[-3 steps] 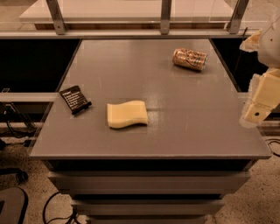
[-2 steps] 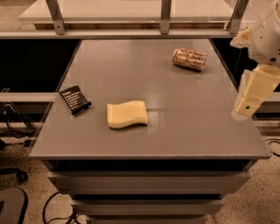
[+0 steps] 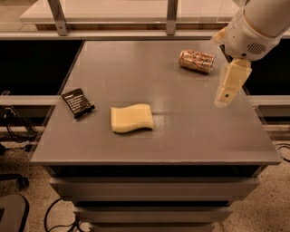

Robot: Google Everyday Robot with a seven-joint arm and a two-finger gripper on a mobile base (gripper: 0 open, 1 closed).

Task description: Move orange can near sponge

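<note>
The orange can (image 3: 196,60) lies on its side at the far right of the grey table (image 3: 181,131), coppery with pale patches. The pale yellow sponge (image 3: 131,118) lies flat near the table's middle front, well to the left of and nearer than the can. My gripper (image 3: 226,93) hangs from the white arm (image 3: 253,27) above the table's right side, just right of and nearer than the can, not touching it.
A small black card-like object with white text (image 3: 78,102) lies at the table's left side. A rail with metal posts (image 3: 171,13) runs behind the table. Drawers sit below the table's front edge. Cables lie on the floor at the left.
The arm and gripper have moved left and inward from the table's right edge toward the can. The can, sponge and black card have not moved.
</note>
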